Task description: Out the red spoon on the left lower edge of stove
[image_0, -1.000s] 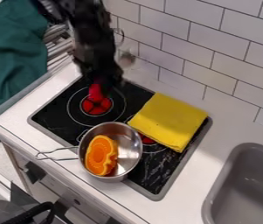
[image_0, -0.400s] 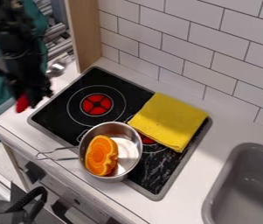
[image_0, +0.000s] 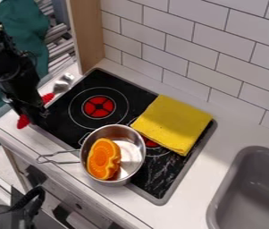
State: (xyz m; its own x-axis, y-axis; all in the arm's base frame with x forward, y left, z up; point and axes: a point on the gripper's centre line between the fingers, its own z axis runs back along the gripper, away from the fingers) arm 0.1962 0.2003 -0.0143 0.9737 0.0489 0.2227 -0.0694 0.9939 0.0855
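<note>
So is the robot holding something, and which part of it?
It looks like the red-handled spoon, by the middle of its handle, though the end effector hides the hold itself.

Spoon head (image_0: 63,83) shiny metal. Saucepan (image_0: 134,151) glossy metal. Towel (image_0: 172,123) matt cloth. Stovetop (image_0: 137,99) glossy. Side panel (image_0: 87,33) wood.

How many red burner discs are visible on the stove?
2. One red disc shows whole on the upper left part of the stove; a second red disc peeks out between the metal pot and yellow cloth. Those could hide others.
</note>
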